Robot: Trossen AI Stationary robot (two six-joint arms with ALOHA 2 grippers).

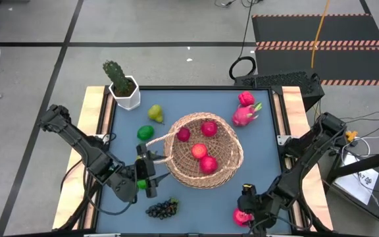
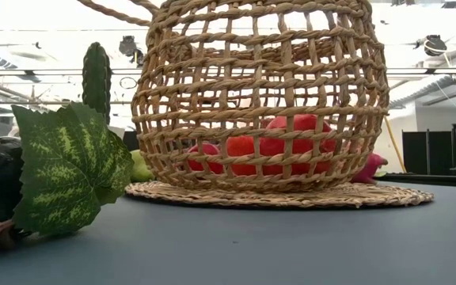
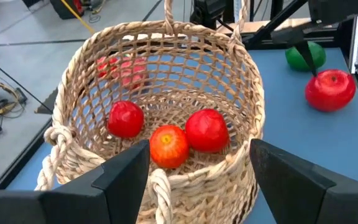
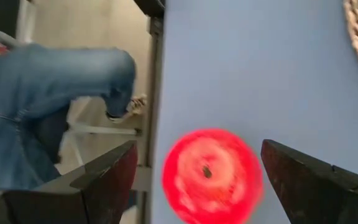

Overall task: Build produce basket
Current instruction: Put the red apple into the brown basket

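While the right gripper (image 4: 197, 180) hangs spread at the table's five o'clock corner, a red apple (image 4: 211, 175) lies on the table directly between its jaws. The basket (image 1: 202, 150) sits at centre.

The basket (image 1: 202, 151) fills the middle of the worktop (image 1: 268, 158), its open mouth free from above, with red fruit on its floor. The left pincer (image 1: 145, 172) sits just beside its rim, fingers spread on either side of a side handle. A bare strip runs between the basket and the far-right dragon fruit (image 1: 245, 113). The potted cactus (image 1: 120, 84) blocks the far-left corner, with a pear (image 1: 155, 113) and lime (image 1: 145, 132) near it. Grapes (image 1: 162, 209) crowd the near edge. The right pincer (image 1: 252, 214) stands open over a red apple (image 4: 211, 175) at the near-right edge.
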